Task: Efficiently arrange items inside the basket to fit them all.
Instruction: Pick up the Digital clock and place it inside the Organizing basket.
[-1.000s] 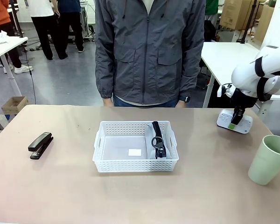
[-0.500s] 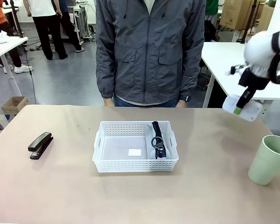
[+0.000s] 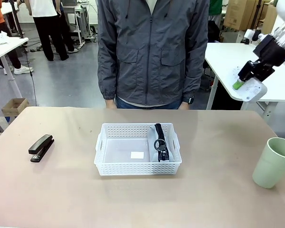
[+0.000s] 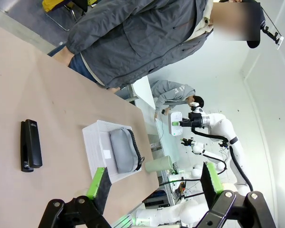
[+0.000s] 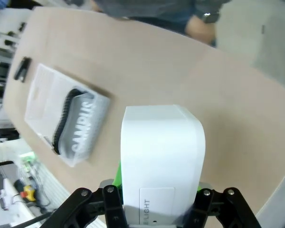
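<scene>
Lifted from the table (image 3: 61,190), the white box (image 3: 251,88) now hangs high, far right of the basket (image 3: 137,167), clamped in the right gripper (image 3: 241,80). The left gripper (image 4: 154,183) is open, empty. Next, I think: lower the box into the basket beside the pouch (image 4: 122,151).

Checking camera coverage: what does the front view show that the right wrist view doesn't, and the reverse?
Front view: the pale green cup on the table. Right wrist view: white lettering on the grey pouch. Both: the basket, the black stapler, and the white box clamped in the right tool.
</scene>
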`<control>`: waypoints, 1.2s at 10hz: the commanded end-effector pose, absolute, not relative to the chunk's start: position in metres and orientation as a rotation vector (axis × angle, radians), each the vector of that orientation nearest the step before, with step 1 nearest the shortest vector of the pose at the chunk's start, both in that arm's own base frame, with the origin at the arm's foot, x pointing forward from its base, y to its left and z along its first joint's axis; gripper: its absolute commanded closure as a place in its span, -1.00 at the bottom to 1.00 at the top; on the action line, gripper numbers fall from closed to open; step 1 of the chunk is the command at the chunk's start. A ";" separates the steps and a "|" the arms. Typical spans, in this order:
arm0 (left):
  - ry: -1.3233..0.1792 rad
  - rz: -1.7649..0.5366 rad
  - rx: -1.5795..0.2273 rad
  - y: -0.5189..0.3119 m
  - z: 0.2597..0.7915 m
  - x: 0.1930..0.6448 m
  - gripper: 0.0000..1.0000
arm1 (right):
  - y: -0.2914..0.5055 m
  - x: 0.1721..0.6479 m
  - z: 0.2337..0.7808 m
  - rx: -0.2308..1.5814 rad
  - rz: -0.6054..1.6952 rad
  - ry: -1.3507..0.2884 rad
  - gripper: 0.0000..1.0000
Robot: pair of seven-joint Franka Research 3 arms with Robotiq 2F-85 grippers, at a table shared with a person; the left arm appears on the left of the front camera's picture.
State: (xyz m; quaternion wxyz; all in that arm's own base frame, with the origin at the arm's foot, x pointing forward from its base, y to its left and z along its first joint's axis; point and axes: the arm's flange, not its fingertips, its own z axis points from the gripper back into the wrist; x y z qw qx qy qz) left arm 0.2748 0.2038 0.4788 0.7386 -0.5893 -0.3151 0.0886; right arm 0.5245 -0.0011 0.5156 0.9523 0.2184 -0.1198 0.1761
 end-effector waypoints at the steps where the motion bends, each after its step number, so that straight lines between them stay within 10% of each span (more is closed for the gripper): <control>1: -0.712 0.182 -1.303 0.203 0.481 0.276 -1.00 | 0.004 0.506 0.501 0.567 0.360 -0.201 1.00; 5: -0.712 0.182 -1.303 0.203 0.481 0.276 -1.00 | 0.006 0.515 0.509 0.508 0.351 -0.216 1.00; 6: -0.712 0.182 -1.303 0.203 0.481 0.276 -1.00 | 0.006 0.509 0.495 0.531 0.389 -0.197 -0.04; 10: -0.712 0.182 -1.303 0.203 0.481 0.276 -1.00 | 0.065 0.480 0.506 0.595 0.516 -0.341 -0.04; 12: -0.712 0.182 -1.303 0.203 0.481 0.276 -1.00 | 0.122 0.455 0.511 0.583 0.504 -0.324 0.33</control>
